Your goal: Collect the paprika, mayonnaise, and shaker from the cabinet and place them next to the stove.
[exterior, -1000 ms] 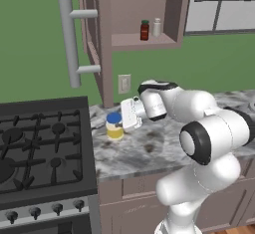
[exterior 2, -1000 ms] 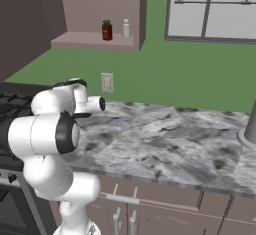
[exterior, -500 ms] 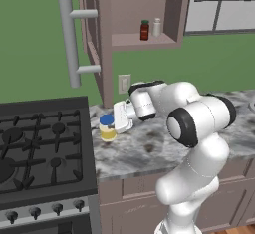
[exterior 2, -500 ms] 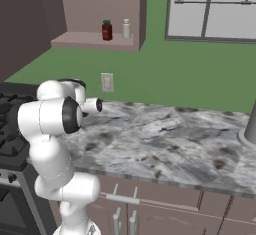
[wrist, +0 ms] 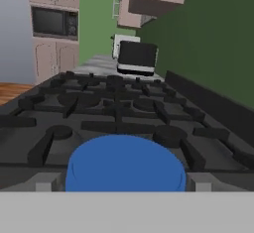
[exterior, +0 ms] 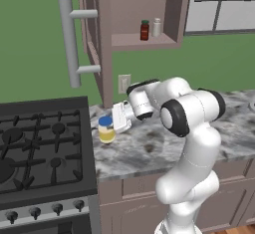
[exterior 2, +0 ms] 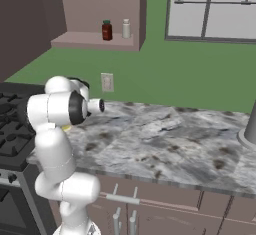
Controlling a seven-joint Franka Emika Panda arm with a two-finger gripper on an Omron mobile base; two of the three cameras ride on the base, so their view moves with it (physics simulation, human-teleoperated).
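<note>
So the mayonnaise [exterior: 106, 129] is sitting on the marble counter [exterior: 149, 148] right by the stove [exterior: 42, 148]; gripper [exterior: 119, 119] has its jaws around it, holding it; further back, the paprika [exterior: 144, 30] and shaker [exterior: 156, 27] sit side by side on the cabinet [exterior: 142, 41] shelf

My arm [exterior: 191, 143] is a glossy white Franka with fat, rounded links and bulbous shoulders, each joint ringed in dark grey or black like a collar. A round black cap closes the big elbow joint [exterior 2: 76, 108], and the wrist narrows to a short white barrel. The hand [exterior: 121, 119] is a flat, pale, boxy block.
</note>
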